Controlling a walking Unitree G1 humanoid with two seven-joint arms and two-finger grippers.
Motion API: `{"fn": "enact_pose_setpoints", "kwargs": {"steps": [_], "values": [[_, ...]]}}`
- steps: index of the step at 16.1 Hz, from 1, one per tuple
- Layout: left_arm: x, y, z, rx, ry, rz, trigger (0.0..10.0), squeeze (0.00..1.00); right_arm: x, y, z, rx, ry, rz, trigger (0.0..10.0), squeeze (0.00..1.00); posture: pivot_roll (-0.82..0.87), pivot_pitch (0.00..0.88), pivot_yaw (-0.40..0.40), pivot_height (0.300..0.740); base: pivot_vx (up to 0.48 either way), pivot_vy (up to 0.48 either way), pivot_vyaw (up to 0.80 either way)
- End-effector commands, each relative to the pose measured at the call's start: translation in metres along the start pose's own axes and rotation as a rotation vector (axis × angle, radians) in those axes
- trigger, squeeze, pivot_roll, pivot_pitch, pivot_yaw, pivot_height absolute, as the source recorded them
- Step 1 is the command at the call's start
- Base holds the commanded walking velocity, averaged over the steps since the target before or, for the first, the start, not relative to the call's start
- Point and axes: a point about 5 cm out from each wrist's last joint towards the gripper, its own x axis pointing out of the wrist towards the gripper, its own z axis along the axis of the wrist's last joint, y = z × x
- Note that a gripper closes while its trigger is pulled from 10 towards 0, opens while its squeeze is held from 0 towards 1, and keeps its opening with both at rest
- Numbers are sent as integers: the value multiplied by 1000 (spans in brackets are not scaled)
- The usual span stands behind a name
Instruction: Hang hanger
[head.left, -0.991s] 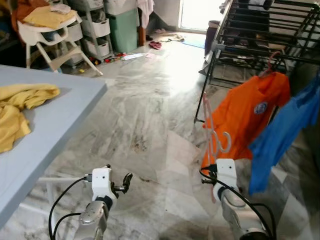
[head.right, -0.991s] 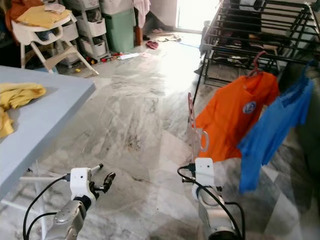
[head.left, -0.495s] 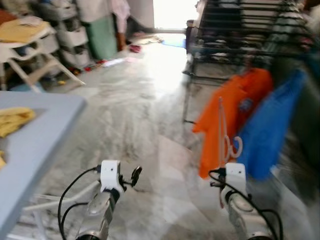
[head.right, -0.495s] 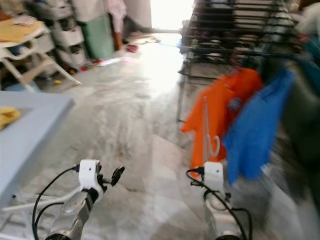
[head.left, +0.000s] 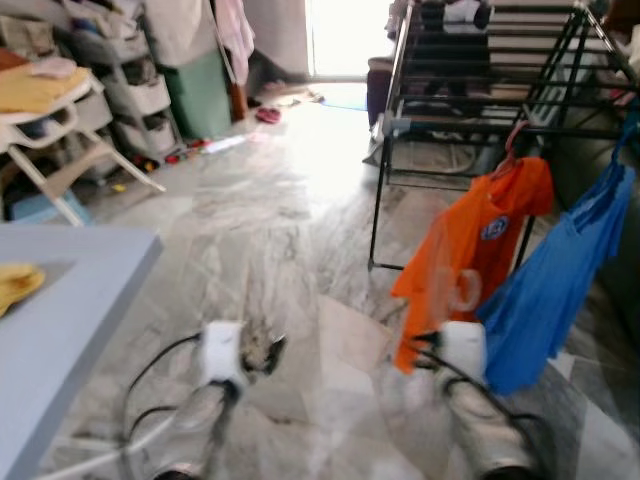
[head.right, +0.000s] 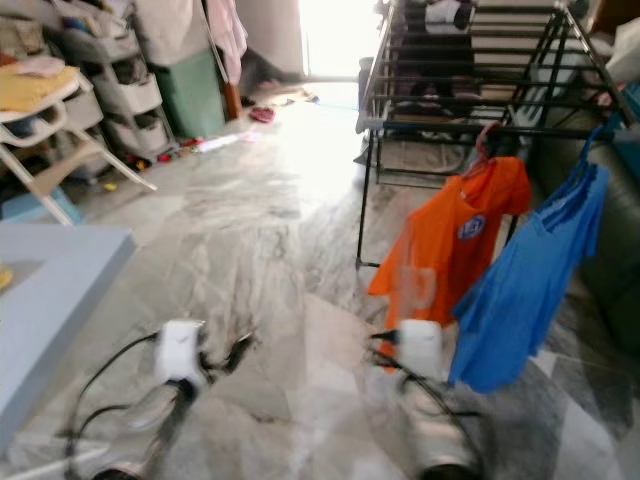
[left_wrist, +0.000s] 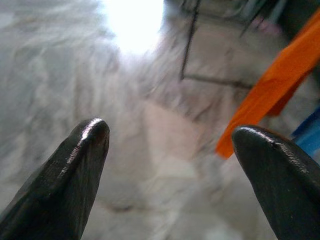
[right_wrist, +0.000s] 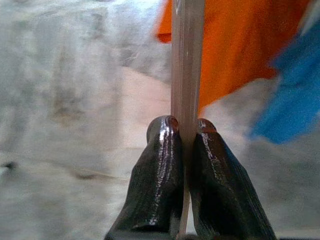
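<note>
The view is swinging away from the blue worktop (head.left: 60, 300) and squaring up to the drying rack (head.left: 480, 100), so the robot is closing on its hanging place. The right claw (right_wrist: 182, 130) is pinching the pale hanger (right_wrist: 187, 60) upright before the orange shirt (head.left: 470, 250); the left claw (left_wrist: 170, 145) is gaping wide, holding nothing.

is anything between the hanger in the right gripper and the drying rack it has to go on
Nothing solid on the floor. The right gripper holds the hanger upright; ahead, the orange shirt and blue shirt already hang along the drying rack rail.
</note>
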Motion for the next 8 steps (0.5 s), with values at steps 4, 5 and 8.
{"fn": "enact_pose_setpoints", "kwargs": {"steps": [4, 5, 8], "values": [[4, -10, 4, 9, -11, -33, 10000, 0, 1, -9, 6, 8, -13, -29, 10000, 0, -169, 0, 76, 740, 382, 0, 0], [4, -11, 4, 9, -10, -36, 10000, 0, 2, -9, 6, 10, -13, -29, 10000, 0, -170, 0, 77, 740, 382, 0, 0], [4, -14, 3, 12, -4, -48, 10000, 0, 2, -10, 8, 16, -13, -35, 10000, 0, -177, 0, 77, 740, 384, 0, 0]]}}
